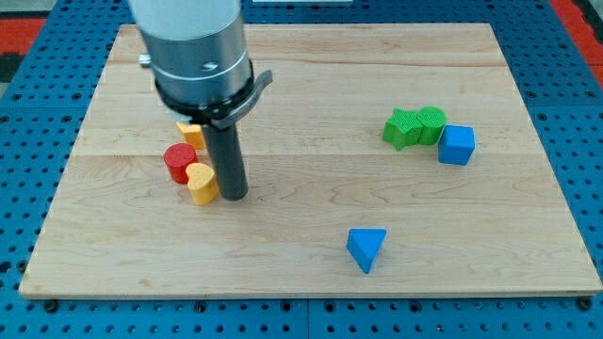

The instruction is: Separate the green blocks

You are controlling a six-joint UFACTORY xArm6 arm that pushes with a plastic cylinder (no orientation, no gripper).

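Two green blocks touch each other at the view's right: a green star-shaped block [402, 128] and a green round block [431, 123] just to its right. A blue cube [457, 145] touches the round green block on its lower right. My tip [233, 196] rests on the board at the view's left, far from the green blocks. It stands right beside a yellow heart-shaped block [201, 183].
A red round block [179, 162] sits left of the yellow heart. Another yellow block [191, 133] lies partly hidden behind the rod. A blue triangular block [366, 249] lies near the view's bottom, centre right. The wooden board [301, 75] sits on a blue pegboard.
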